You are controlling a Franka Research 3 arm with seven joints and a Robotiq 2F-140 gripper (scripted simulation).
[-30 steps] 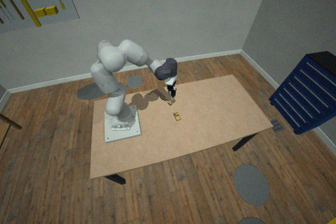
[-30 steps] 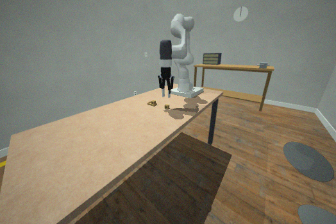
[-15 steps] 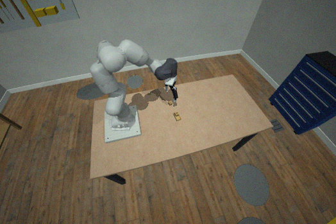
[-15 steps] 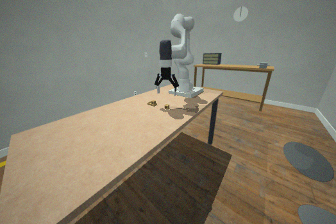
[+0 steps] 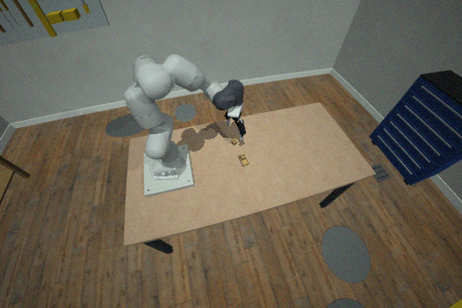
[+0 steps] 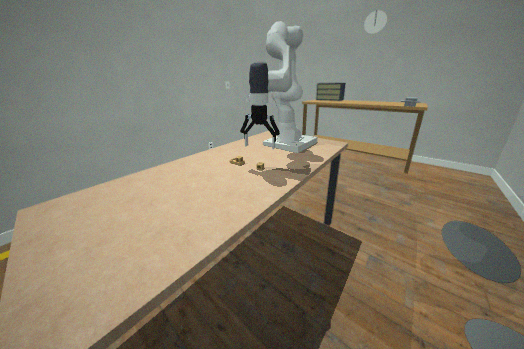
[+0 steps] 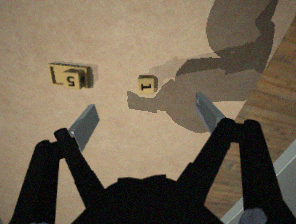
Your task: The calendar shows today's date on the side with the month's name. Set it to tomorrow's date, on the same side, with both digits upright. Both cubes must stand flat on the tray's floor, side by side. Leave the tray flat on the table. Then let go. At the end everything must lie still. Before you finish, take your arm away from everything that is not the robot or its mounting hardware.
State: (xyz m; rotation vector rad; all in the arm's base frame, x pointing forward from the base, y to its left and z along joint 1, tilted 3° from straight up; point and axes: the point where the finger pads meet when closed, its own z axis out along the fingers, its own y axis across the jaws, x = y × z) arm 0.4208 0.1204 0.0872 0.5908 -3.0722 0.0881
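The loose cube [image 5: 234, 141] [image 6: 260, 166] [image 7: 146, 85] stands on the table outside the tray; its top face shows a 1, turned sideways in the wrist view. The small yellowish tray [image 5: 245, 162] [image 6: 233, 161] [image 7: 58, 75] lies apart from it, to the left in the wrist view. The other cube [image 6: 240, 158] [image 7: 72, 80] is at the tray's end nearer the loose cube, with a 5 on top, upside down in the wrist view. My gripper [image 5: 234, 131] [image 6: 260, 146] [image 7: 145, 107] is wide open and empty, above the table near the loose cube. The month's name and the cubes' side faces cannot be read.
The robot's white base plate [image 5: 169, 186] [image 6: 305, 143] is on the same table [image 5: 300, 150] [image 6: 150, 215]. The table's edge runs not far beyond the loose cube, at the right in the wrist view. The arm's shadow falls beside the loose cube.
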